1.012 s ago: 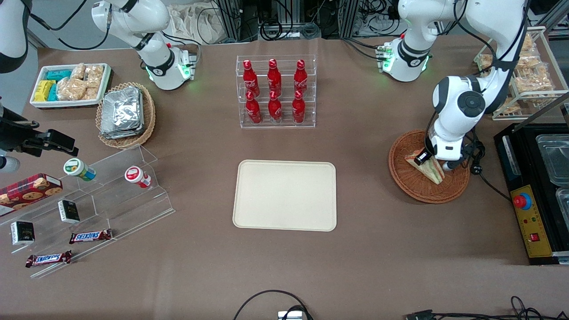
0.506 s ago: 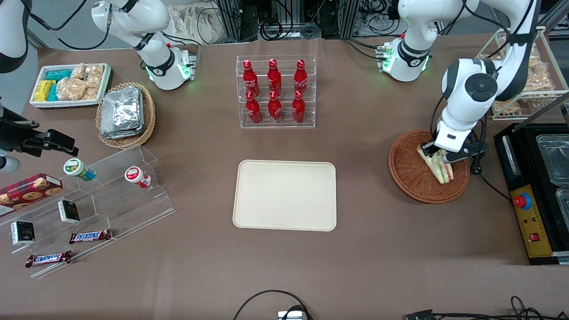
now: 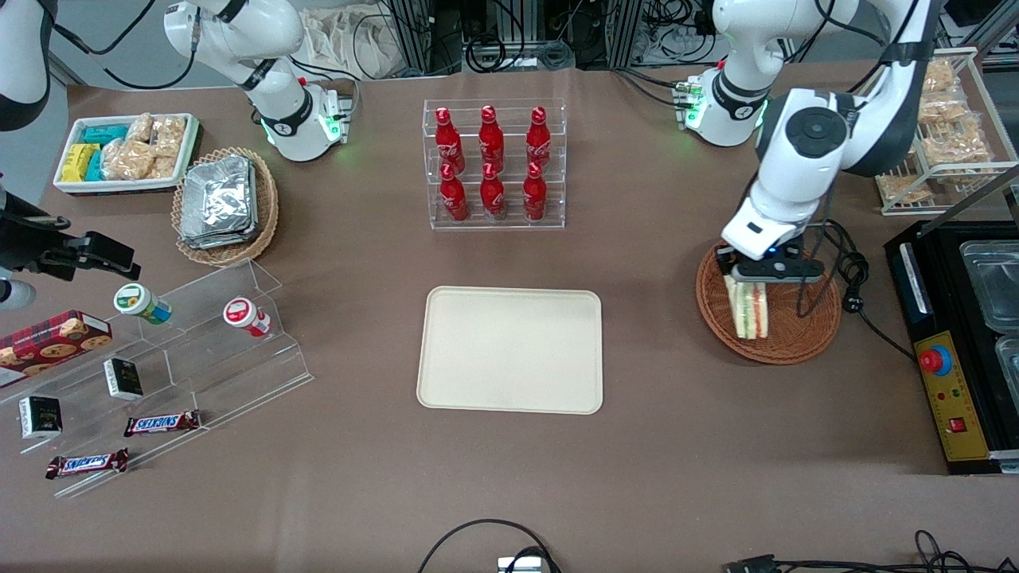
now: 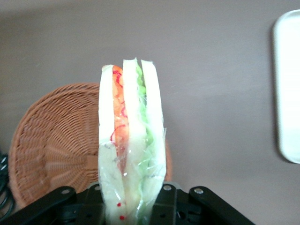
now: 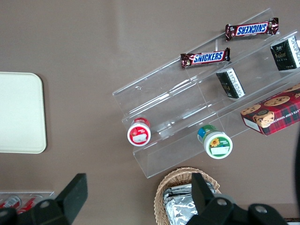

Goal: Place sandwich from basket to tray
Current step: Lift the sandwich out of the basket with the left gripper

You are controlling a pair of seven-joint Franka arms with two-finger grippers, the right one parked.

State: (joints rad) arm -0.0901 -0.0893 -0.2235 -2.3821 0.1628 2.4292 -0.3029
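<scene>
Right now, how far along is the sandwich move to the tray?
Done: the gripper is shut on the sandwich and has it lifted out of the basket. In hand: the sandwich hangs above the basket. Left: carrying it to the tray, which holds nothing, and letting go.

The left arm is bent downward near the working arm's end of the tabletop; its gripper (image 3: 750,280) is clamped on the sandwich (image 3: 749,309).

Tool (image 3: 750,280) clamped on sandwich (image 3: 749,308), above basket (image 3: 769,299). Bare tabletop (image 3: 649,318) between basket and tray (image 3: 510,348): open passage. Bottle rack (image 3: 493,164) stands farther from the camera, clear of that line. Black machine (image 3: 955,342) flanks basket toward the working arm's end.
</scene>
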